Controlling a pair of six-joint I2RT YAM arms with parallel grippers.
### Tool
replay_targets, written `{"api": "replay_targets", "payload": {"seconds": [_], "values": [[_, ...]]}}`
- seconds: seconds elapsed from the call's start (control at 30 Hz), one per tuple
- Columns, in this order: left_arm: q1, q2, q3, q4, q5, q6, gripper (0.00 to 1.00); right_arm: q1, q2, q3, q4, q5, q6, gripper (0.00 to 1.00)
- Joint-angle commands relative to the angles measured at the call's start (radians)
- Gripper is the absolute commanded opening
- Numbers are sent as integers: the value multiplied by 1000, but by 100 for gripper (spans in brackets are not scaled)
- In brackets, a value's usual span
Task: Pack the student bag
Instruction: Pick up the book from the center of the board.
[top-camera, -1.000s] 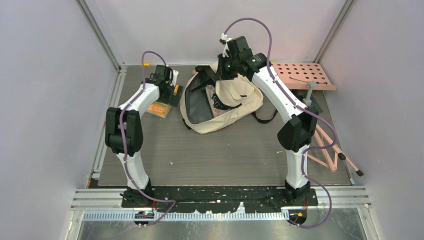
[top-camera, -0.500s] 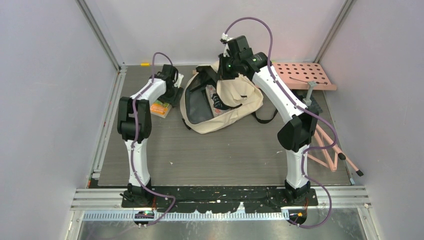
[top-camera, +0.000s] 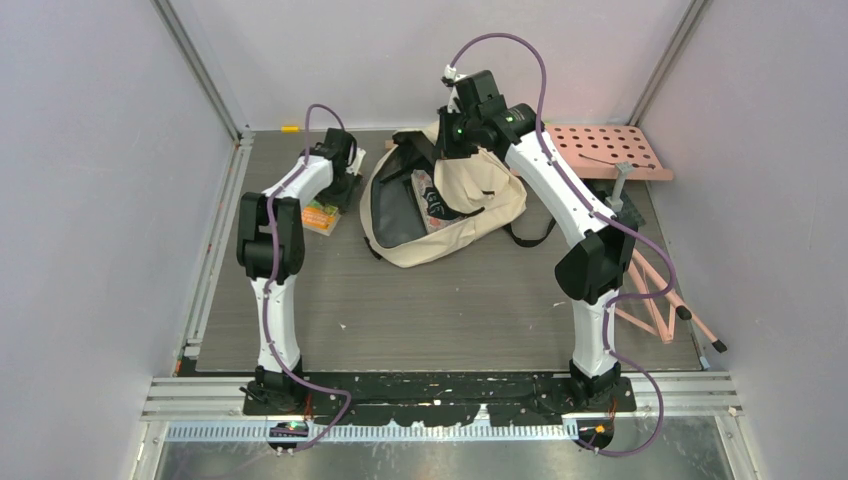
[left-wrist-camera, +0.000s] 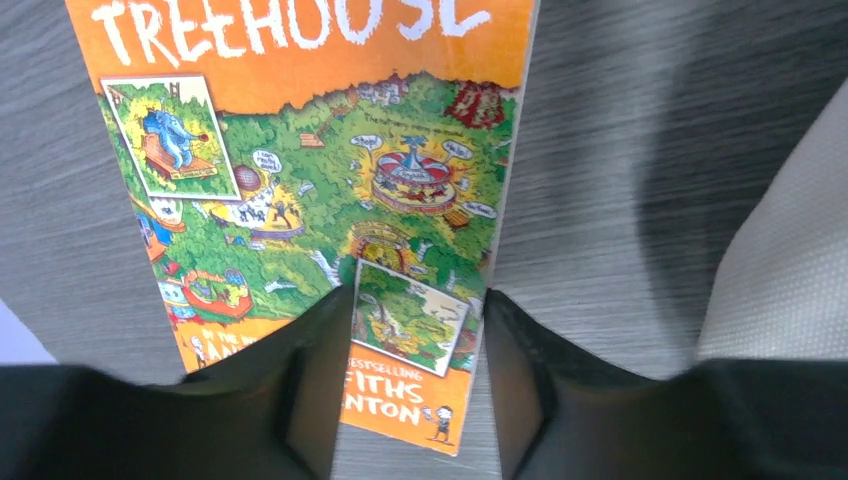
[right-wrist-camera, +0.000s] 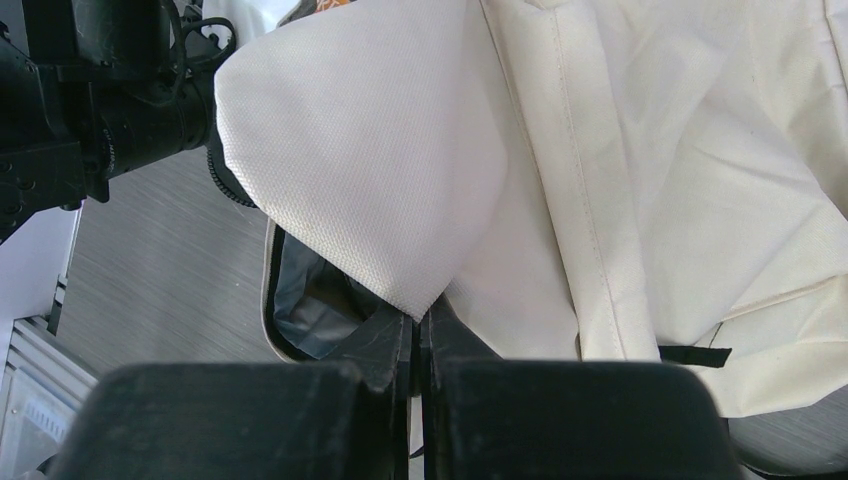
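While the bag lies open at the far middle of the bench | right jaws pressed together, pinching its cream flap up | left jaws spread, straddling one end of an orange book just left of the bag.
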Motion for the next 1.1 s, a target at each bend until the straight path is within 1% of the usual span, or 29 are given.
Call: {"api": "replay_targets", "payload": {"seconds": [0.0, 0.03, 0.1, 0.13, 0.17, 0.4, 0.53, 0.6, 0.7, 0.8, 0.93, 0.97, 1.07], "values": [[16, 29, -17, -10, -47, -14, 40, 6, -53, 60, 65, 2, 1, 1], [16, 27, -19, -11, -48, -20, 31, 5, -53, 60, 65, 1, 1, 0], [16, 17, -25, -12, -33, -32, 9, 5, -55, 59, 66, 1, 3, 0], [16, 7, -27, -11, -22, -41, 2, 6, -55, 58, 65, 0, 4, 0], [16, -5, -31, -14, -9, -48, 0, 6, -56, 58, 66, 0, 5, 1], [16, -182, -85, -30, 45, -130, 0, 5, -66, 51, 79, 5, 13, 1], [16, -284, -88, -126, 105, -205, 0, 5, -79, 24, 101, 2, 18, 1], [13, -324, -115, -180, 116, -236, 0, 4, -81, 13, 106, -1, 21, 1], [14, -393, -226, -214, 131, -285, 0, 6, -82, 3, 108, -9, 26, 1], [11, -473, -346, -225, 178, -350, 0, 6, -84, -8, 114, -20, 32, 0], [-13, -583, -493, -188, 293, -430, 0, 5, -89, -28, 122, -26, 34, 1], [-14, -609, -526, -170, 341, -444, 0, 5, -91, -39, 122, -23, 33, 1], [-13, -669, -592, -122, 446, -487, 0, 6, -99, -75, 129, -13, 20, 1]]}}
